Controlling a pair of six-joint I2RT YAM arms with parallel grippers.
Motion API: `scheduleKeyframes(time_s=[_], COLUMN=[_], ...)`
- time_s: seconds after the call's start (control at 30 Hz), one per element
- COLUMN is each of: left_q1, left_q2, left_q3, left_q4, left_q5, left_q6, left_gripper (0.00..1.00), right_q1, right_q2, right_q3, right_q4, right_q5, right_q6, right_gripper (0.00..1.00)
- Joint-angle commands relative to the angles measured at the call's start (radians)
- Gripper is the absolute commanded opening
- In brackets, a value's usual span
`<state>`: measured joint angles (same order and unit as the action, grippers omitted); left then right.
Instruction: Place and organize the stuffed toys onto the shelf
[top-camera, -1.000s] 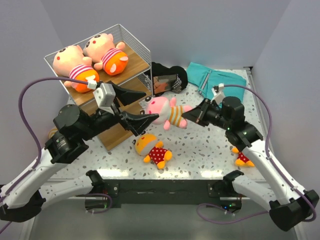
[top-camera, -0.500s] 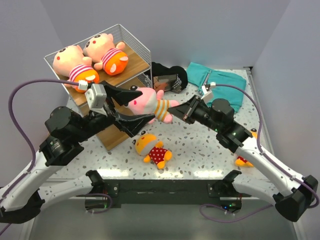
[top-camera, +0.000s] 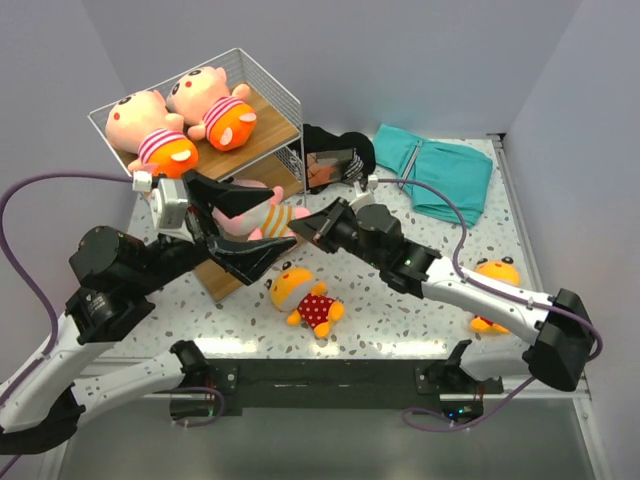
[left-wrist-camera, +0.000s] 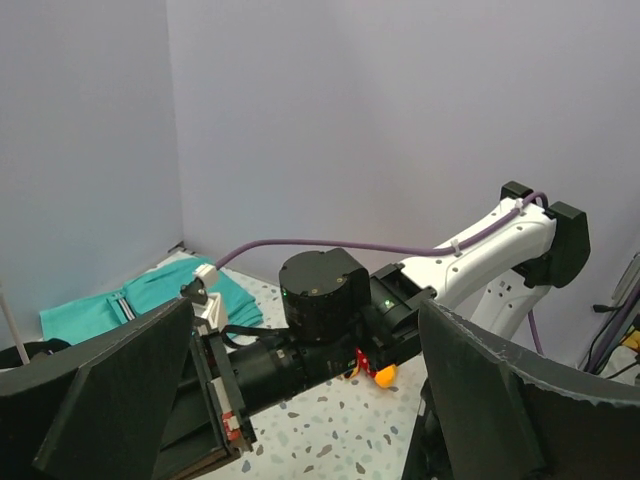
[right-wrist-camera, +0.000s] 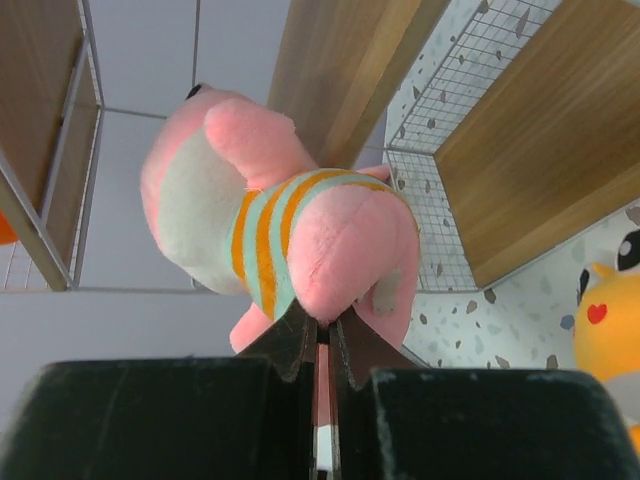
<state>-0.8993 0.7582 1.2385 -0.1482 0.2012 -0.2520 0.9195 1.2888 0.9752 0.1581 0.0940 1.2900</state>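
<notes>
My right gripper (top-camera: 308, 226) is shut on the bottom of a pink stuffed toy (top-camera: 256, 208) in an orange-and-teal striped outfit, holding it in the air beside the shelf's (top-camera: 278, 125) middle level. In the right wrist view the closed tips (right-wrist-camera: 323, 325) pinch the toy (right-wrist-camera: 290, 235), with the wooden boards (right-wrist-camera: 545, 140) behind. My left gripper (top-camera: 272, 218) is open, both its fingers higher up than the held toy. Two pink-headed toys (top-camera: 150, 128) (top-camera: 215, 105) lie on the top board. A yellow-headed polka-dot toy (top-camera: 305, 298) lies on the table; another (top-camera: 492, 274) lies at the right.
A folded teal cloth (top-camera: 435, 165) and a black bundle (top-camera: 335, 158) lie at the back of the table. The left wrist view looks between its own wide fingers (left-wrist-camera: 110, 390) at the right arm's (left-wrist-camera: 320, 300) wrist, with the teal cloth (left-wrist-camera: 120, 300) behind.
My right gripper has carried the pink striped toy leftward, from mid-table to the shelf's side and beneath the left gripper. The left arm has drawn back to the left.
</notes>
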Motion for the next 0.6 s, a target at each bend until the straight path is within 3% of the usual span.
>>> scheduleKeyframes(time_s=[0.0,0.27,0.57], left_q1=[-0.004,-0.004,-0.004], left_q2=[-0.016,-0.053,-0.059], left_q3=[-0.007,-0.033,-0.053], left_q4=[0.021,0.007,0.002], left_q5=[-0.008,-0.045,-0.055], left_q6=[-0.021,-0.013,-0.012], left_gripper=[1.00,1.00,1.00], right_q1=[0.028,0.041,0.058], right_q2=[0.033,0.090,0.214], right_q3=[0.115,0.143,0.229], right_q4=[0.130,0.161,0.185], right_q5=[0.165,0.328,0.392], right_q6=[0.051,0.111,0.124], right_gripper=[0.00,0.00,0.00])
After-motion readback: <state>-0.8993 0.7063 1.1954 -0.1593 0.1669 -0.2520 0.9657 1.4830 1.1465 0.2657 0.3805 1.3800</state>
